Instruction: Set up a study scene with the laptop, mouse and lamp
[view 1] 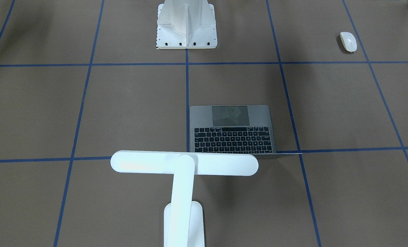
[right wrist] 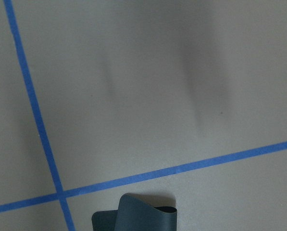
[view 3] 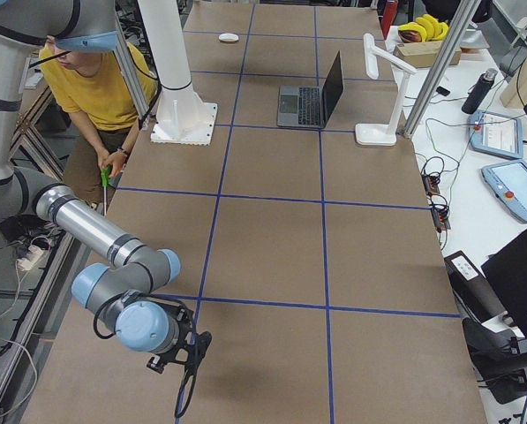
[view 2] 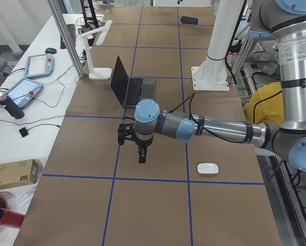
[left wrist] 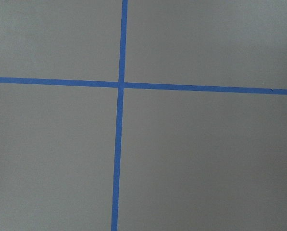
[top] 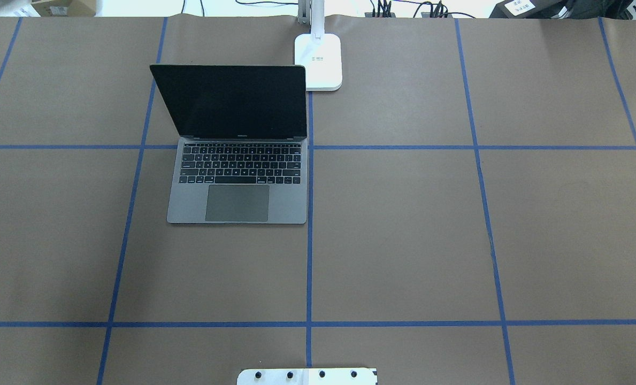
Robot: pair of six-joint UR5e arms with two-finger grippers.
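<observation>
Robotics lab. Table (top: 403, 240) was papered brown and marked off by blue tape grid (top: 309, 240). White bolted pedestal (view 1: 186, 31) stood top centre of front view. Industrial arm (view 2: 219, 128) reached across left-side view. Teach pendants (view 2: 38, 65) and loose cables (view 2: 50, 124) lay on side bench (view 2: 40, 146), upper left. Operator (view 3: 100, 84) sat upper left of right-side view.

The laptop (top: 235, 155) had a matt grey metal deck, matt black keys and a dark, glossy screen. The mouse (view 1: 348, 41) looked like smooth, glossy white plastic, and the lamp (view 1: 184, 178) was smooth white with a soft sheen. The table (top: 403, 230) was covered in matt brown paper lined with blue tape (top: 309, 267); the pedestal (view 1: 186, 27) looked like white-painted metal.
</observation>
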